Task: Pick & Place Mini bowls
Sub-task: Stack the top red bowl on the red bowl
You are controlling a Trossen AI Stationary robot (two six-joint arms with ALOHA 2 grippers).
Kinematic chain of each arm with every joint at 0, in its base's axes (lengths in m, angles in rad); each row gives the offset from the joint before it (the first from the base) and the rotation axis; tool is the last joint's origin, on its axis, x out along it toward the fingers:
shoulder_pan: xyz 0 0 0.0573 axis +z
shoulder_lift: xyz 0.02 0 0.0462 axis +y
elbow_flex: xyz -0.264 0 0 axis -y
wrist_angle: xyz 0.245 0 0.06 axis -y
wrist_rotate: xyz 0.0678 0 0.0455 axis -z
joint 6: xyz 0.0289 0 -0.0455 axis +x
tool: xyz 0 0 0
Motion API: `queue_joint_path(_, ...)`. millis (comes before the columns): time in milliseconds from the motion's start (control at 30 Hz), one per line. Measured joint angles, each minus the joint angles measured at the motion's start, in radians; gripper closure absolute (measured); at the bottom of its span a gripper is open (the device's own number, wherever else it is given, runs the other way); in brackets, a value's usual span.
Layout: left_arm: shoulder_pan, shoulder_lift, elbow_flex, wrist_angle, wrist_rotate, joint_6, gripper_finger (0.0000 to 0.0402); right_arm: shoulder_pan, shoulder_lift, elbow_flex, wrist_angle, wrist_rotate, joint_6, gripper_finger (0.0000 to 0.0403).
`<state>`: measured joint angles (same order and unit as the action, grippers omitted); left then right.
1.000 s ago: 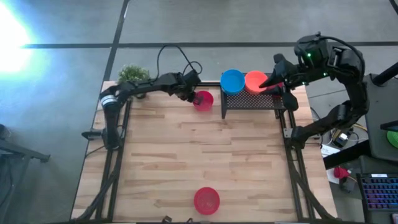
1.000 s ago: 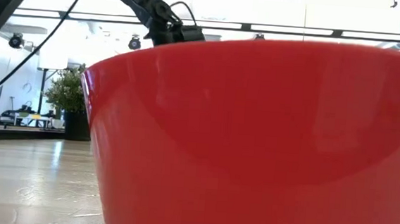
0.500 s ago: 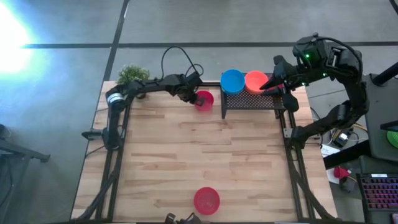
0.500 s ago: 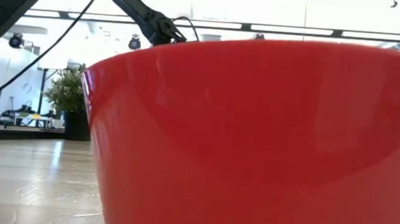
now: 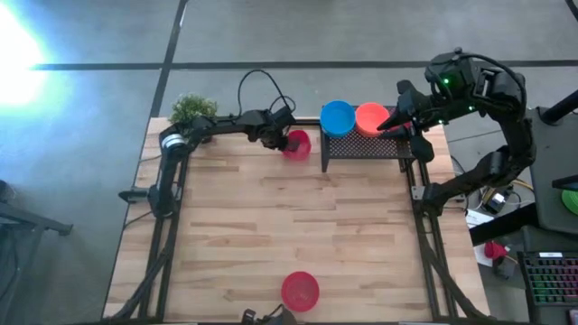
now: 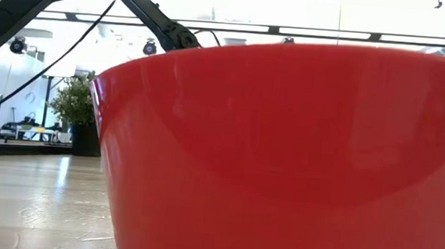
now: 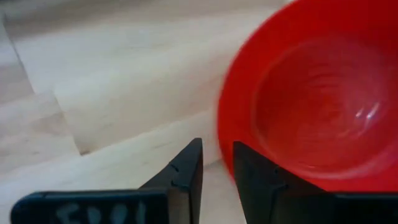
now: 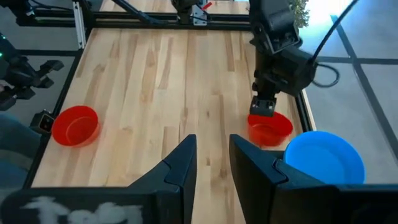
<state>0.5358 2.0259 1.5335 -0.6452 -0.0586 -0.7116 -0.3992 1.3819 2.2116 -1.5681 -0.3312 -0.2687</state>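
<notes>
Red mini bowl (image 5: 295, 144), far worktop (image 5: 289, 226) edge beside the black rack (image 5: 366, 149): left gripper (image 7: 216, 165) fingers narrowly apart astride its rim, seemingly pinching it; lift straight, clearing the rack wall; right gripper (image 8: 211, 152), fingers slightly apart, empty, hovers above the rack's orange bowl.

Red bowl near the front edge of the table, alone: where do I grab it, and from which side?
Take the red bowl by its rim, coming straight down with one finger inside and one outside. It sits upright, mouth up, with thin sloping walls and bare table all round it.
</notes>
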Motion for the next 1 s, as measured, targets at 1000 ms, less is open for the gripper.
queue_joint_path(1000, -0.003, 0.009, -0.001, 0.023, 0.002, 0.088, 0.0396, 0.000, 0.000, 0.000, 0.000, 0.000, 0.007, 0.0325)
